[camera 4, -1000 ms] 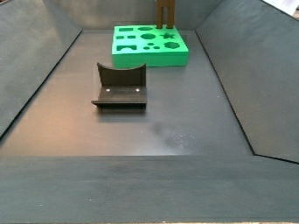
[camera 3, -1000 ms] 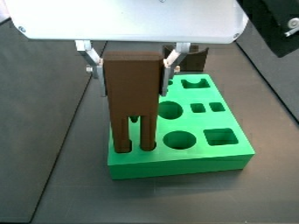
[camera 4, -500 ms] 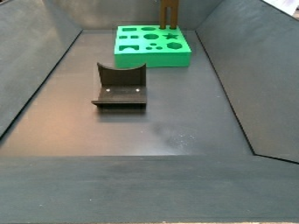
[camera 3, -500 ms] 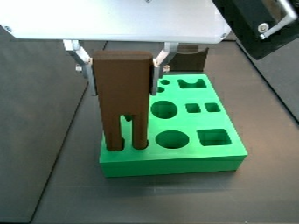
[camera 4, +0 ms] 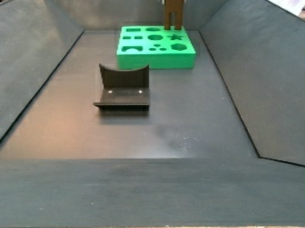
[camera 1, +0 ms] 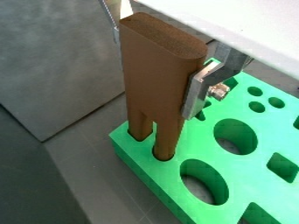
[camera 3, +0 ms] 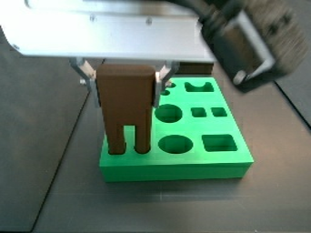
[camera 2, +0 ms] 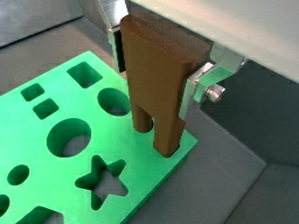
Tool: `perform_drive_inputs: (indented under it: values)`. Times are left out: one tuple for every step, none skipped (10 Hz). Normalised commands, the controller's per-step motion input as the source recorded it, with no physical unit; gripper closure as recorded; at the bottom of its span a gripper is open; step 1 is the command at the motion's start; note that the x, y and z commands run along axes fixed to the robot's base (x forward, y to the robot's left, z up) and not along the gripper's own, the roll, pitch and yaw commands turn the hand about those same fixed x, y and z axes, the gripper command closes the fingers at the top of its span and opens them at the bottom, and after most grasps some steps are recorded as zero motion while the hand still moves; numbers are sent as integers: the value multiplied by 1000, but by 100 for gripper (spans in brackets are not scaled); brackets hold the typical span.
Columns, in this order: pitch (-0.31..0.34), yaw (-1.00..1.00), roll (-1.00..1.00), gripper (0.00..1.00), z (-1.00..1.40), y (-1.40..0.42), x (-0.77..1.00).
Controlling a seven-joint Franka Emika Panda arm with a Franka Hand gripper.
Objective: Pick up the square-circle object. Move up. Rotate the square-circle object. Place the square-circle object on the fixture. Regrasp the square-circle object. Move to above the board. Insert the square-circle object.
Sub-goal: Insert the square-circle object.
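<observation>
Now gripper [camera 1: 158, 66], clamping square-circle object [camera 1: 158, 83], is sinking lower than before; prongs entering board [camera 1: 233, 166] holes, insertion underway.

We see the board [camera 4: 155, 46] at the far end of the floor | the fixture [camera 4: 123, 87] nearer, well apart | the gripper [camera 3: 122, 71] above the board's corner, holding the square-circle object [camera 3: 125, 105] upright, prongs down in it.
</observation>
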Motion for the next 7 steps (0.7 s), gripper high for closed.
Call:
perform_drive_inputs:
  values:
    - [-101,-37,327,100,-546,-40,0]
    - [-150,-51,299,100,-611,-69,-3]
    - [-107,-51,191,100,-549,0,0]
    - [-26,-51,81,100,-503,0,0]
    - [-10,-20,0,100,-517,43,40]
    - [-96,0,-86,100,-103,131,60]
    - [0,0,0,100,0,0,0]
